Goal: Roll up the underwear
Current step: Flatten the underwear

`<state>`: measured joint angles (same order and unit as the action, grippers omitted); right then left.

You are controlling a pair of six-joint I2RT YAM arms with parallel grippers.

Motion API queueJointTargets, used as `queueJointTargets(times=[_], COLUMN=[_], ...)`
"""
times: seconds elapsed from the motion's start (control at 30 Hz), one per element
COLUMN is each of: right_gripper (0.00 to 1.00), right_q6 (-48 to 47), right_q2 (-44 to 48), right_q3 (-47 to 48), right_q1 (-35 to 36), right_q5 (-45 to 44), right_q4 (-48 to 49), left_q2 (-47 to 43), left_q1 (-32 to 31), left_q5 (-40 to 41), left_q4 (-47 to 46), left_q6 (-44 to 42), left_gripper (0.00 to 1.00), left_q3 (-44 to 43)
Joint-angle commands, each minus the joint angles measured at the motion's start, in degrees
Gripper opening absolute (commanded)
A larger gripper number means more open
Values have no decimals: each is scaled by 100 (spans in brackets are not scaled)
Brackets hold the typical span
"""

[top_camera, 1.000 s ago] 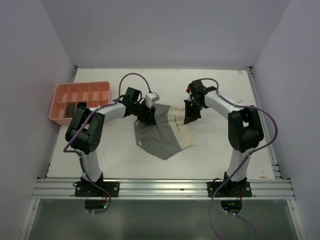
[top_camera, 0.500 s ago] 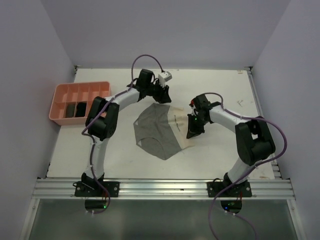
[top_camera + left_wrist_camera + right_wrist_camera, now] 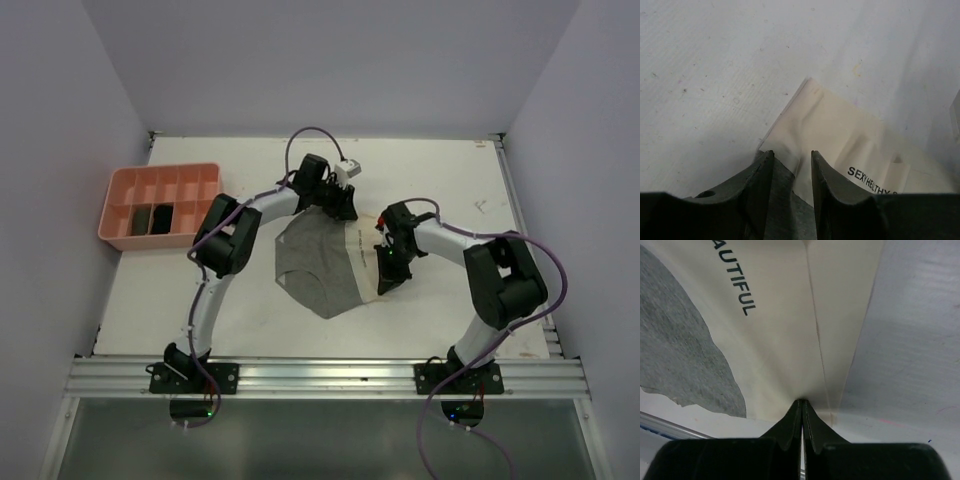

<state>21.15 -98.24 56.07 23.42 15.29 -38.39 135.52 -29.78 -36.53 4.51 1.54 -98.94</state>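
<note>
The grey underwear is lying spread flat in the middle of the white table, cream waistband along its right side, and both arms are working that band. The right gripper is sitting at the near end of it with its fingertips clamped tight together. The cloth's creases are running in toward the tips, so I'm reading that as a pinch on the fabric.

At the far end, the left gripper is hanging over the band's corner with its jaws parted a little. Cloth is showing in the gap, and nothing looks grasped yet.

Over on the left, the pink compartment tray is holding two black rolls, well apart from the action.

By my judgement we're looking at the set-up for a fold or the first turn of the roll. To do it well, the left jaws should settle squarely over that corner and take both layers before closing. A thin bite will be slipping off as soon as the arms pull.

Then both ends want to be lifting level and travelling together across the grey panel. That keeps the band straight, so the roll is starting tight rather than skewed. The risk is one side leading and dragging the garment into a twist.
</note>
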Motion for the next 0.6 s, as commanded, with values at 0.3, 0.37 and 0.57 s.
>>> queueJointTargets(times=[0.3,0.37,0.57], right_gripper=[5,8,15], right_q6=[-366,-339,-173], right_q2=[401,655,1017], right_q3=[-44,114,834], right_q1=[602,602,602], right_q5=[-44,44,-349], right_q4=[-600,-555,-564], left_q2=[3,-314,-1545], left_q1=[69,86,262], left_q5=[-256,-485,-1118], left_q4=[-1012,-1381,-1498], left_q6=[575,532,557], left_gripper=[52,56,59], left_q3=[75,304,813])
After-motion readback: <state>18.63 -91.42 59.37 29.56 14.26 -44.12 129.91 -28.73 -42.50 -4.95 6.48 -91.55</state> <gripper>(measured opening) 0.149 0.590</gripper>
